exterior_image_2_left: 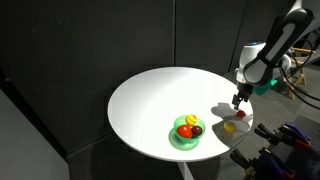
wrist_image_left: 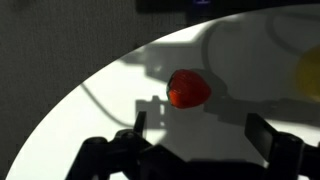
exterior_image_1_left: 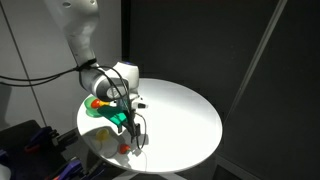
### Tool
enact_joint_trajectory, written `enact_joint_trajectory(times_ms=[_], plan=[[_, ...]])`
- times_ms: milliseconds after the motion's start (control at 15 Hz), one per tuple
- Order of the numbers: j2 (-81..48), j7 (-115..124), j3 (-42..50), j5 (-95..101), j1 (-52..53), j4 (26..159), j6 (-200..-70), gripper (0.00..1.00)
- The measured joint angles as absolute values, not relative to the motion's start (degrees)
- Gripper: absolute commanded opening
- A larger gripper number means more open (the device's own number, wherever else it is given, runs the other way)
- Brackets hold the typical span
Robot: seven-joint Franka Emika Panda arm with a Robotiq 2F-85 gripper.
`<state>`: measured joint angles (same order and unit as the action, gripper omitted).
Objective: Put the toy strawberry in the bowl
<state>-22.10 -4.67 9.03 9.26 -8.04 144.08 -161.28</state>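
Note:
The toy strawberry [wrist_image_left: 188, 88] is small and red-orange. It lies on the white table just ahead of my gripper [wrist_image_left: 198, 135], whose two dark fingers are open with nothing between them. In an exterior view the gripper [exterior_image_2_left: 238, 100] hangs just above the strawberry [exterior_image_2_left: 240, 113] near the table's edge. The green bowl [exterior_image_2_left: 172, 138] sits to one side, apart from the gripper, with a few toy fruits inside. The bowl [exterior_image_1_left: 92, 113] also shows next to the arm in an exterior view.
A pale yellow toy fruit [exterior_image_2_left: 231, 127] lies close to the strawberry, and it shows at the frame's edge in the wrist view [wrist_image_left: 310, 75]. The round white table [exterior_image_2_left: 150, 95] ends close behind the gripper. Cables and dark gear sit beyond the table edge.

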Motion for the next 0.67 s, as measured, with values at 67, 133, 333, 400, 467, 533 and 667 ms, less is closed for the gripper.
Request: enact_joint_trajectory(times_ms=[67, 133, 333, 400, 467, 533, 667], plan=[[-22.8, -4.7, 9.2, 9.3, -8.0, 143.8, -161.3, 1.00], [-23.4, -4.7, 9.4, 9.3, -8.0, 143.5, -161.4, 1.00], [-24.6, -4.7, 9.9, 9.3, -8.0, 143.2, -162.0, 1.00], [-25.0, -4.7, 10.0, 9.3, -8.0, 143.2, -162.5, 1.00], [-25.3, -4.7, 10.1, 9.3, -8.0, 143.2, -163.0, 1.00], [-25.6, -4.7, 10.2, 9.3, -8.0, 143.2, -163.4, 1.00], [-26.0, -4.7, 10.4, 9.3, -8.0, 143.2, -164.1, 1.00]])
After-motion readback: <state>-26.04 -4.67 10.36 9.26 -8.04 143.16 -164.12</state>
